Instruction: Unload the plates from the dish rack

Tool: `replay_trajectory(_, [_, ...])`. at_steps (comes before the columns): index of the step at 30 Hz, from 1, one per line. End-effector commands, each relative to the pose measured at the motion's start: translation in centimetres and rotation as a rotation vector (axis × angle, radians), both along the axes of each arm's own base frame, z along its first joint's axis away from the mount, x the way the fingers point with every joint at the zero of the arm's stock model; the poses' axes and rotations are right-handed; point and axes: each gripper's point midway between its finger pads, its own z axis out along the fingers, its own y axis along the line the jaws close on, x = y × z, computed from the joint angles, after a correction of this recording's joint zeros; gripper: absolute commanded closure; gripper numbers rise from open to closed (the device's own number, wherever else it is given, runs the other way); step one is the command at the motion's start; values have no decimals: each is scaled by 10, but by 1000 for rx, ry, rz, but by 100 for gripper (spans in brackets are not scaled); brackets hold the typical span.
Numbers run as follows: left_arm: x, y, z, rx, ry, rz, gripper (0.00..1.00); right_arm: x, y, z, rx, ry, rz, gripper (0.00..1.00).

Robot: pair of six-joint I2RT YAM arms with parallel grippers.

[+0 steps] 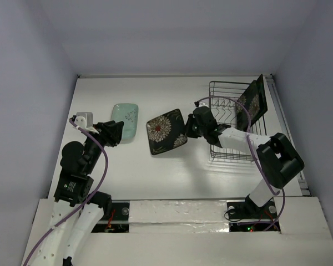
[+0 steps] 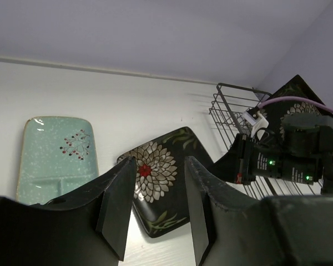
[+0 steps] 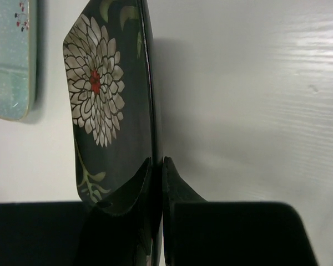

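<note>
The black square floral plate [image 1: 165, 132] lies about flat at table level, between the mint plate and the dish rack. My right gripper [image 1: 187, 128] is shut on its right edge; the right wrist view shows the fingers [image 3: 157, 166] clamped on the rim of this plate [image 3: 100, 105]. The pale mint-green plate [image 1: 125, 121] lies flat on the table to the left. My left gripper [image 1: 113, 133] is open and empty just beside it, with the floral plate [image 2: 155, 174] visible between its fingers [image 2: 119, 208]. A dark square plate [image 1: 252, 102] stands upright in the black wire dish rack [image 1: 225, 149].
The rack stands at the right, close to the table's right edge and the back wall. White walls close in the table at the back and sides. The right arm [image 2: 288, 160] stretches from the rack side towards the floral plate.
</note>
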Motion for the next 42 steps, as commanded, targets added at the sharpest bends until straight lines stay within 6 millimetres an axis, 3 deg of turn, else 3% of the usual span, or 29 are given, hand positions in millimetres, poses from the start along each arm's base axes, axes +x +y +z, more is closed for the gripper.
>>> replay_trajectory(1, [-1, 0, 22, -12, -57, -4, 63, 10, 25, 21, 107, -95, -11, 91])
replay_trajectory(3, [-1, 0, 22, -12, -57, -2, 63, 4, 20, 5, 71, -72, -21, 84])
replay_trajectory(4, [-1, 0, 21, -12, -56, -4, 63, 2, 13, -3, 47, -62, -37, 75])
replay_trajectory(7, [-1, 0, 22, -12, -57, -4, 63, -7, 7, -18, -6, -38, -31, 66])
replay_trajectory(9, [-1, 0, 22, -12, -57, -7, 63, -10, 4, -25, -29, -22, -27, 63])
replay_trajectory(13, [-2, 0, 23, -13, -60, -4, 63, -12, -4, -28, -80, -18, -25, 46])
replay_trajectory(16, [-2, 0, 23, -13, -62, -7, 63, -11, -11, -14, -119, -42, -28, 34])
replay_trajectory(19, [-2, 0, 23, -13, -62, -5, 63, -11, -22, 18, -159, -89, -29, 22])
replay_trajectory(21, [-3, 1, 24, -15, -66, -4, 63, -10, -31, 53, -165, -154, -47, 23])
replay_trajectory(23, [-4, 1, 25, -16, -69, -4, 63, -4, -53, 82, -224, -208, -102, 46])
replay_trajectory(24, [-5, 1, 25, -16, -72, -4, 63, -6, -66, 100, -239, -231, -126, 64])
replay_trajectory(25, [-5, 1, 25, -17, -72, -2, 63, 8, -89, 122, -263, -271, -190, 92])
replay_trajectory(26, [-5, 1, 26, -18, -73, -2, 63, 14, -106, 135, -275, -285, -235, 99])
replay_trajectory(28, [-6, 2, 27, -20, -77, -2, 63, 20, -144, 155, -351, -298, -316, 100])
replay_trajectory(29, [-6, 1, 27, -20, -77, -4, 63, 31, -173, 178, -369, -322, -408, 100])
replay_trajectory(30, [-6, 2, 27, -19, -78, 1, 64, 31, -200, 179, -456, -297, -479, 100])
replay_trajectory(32, [-6, 2, 27, -19, -78, 1, 64, 38, -238, 203, -512, -306, -589, 100])
replay_trajectory(33, [-6, 2, 27, -18, -78, 1, 64, 36, -253, 203, -556, -275, -617, 99])
replay_trajectory(37, [-6, 3, 27, -20, -77, 2, 64, 45, -294, 209, -642, -222, -675, 64])
replay_trajectory(39, [-6, 2, 27, -20, -79, 1, 64, 53, -308, 207, -652, -196, -685, 56])
replay_trajectory(42, [-7, 0, 26, -20, -76, -7, 64, 62, -314, 196, -675, -149, -653, 54])
